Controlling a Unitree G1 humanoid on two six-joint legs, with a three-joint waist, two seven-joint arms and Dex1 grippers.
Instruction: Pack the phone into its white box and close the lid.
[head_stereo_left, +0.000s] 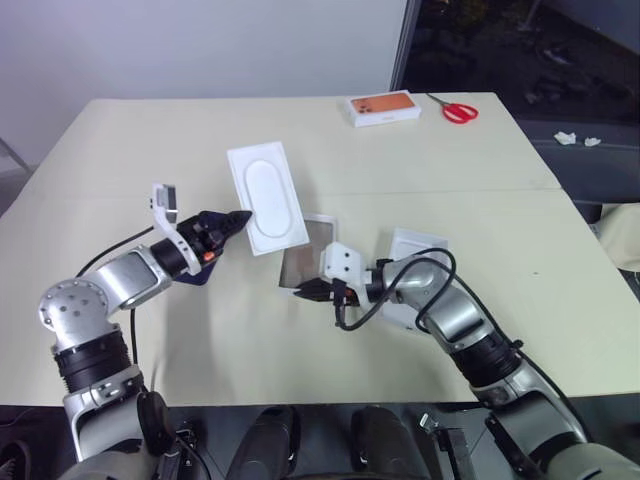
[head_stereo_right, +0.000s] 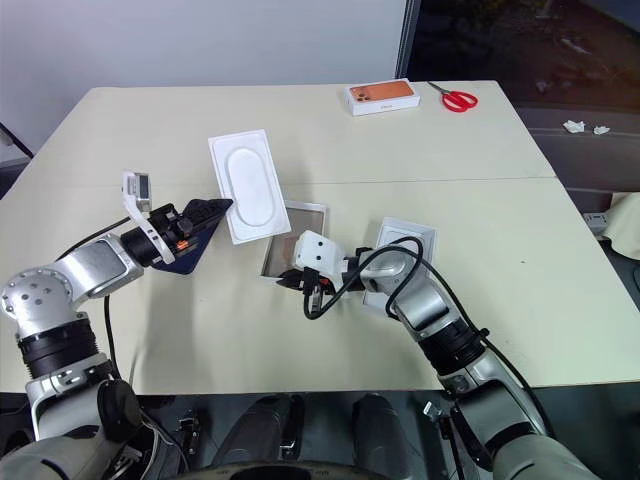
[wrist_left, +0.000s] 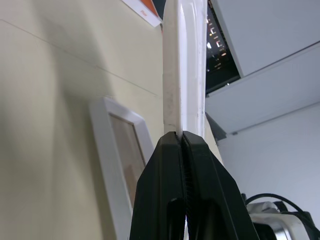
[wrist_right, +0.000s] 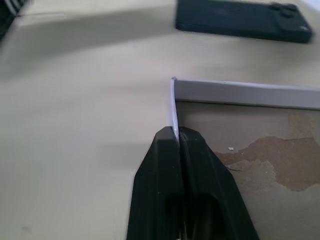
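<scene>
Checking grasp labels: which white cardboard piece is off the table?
The thin insert with the oval recess, pinched in the left gripper. The tray and lid lie on the table.

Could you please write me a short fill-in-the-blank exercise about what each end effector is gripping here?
1. The left end effector holds the white ____ clear of the table.
2. The right end effector pinches the rim of the white ____.
3. The red ____ lie near the far edge.

Missing words: insert; box; scissors

The left gripper (head_stereo_left: 240, 217) partly hides the phone (head_stereo_left: 197, 272).
</scene>
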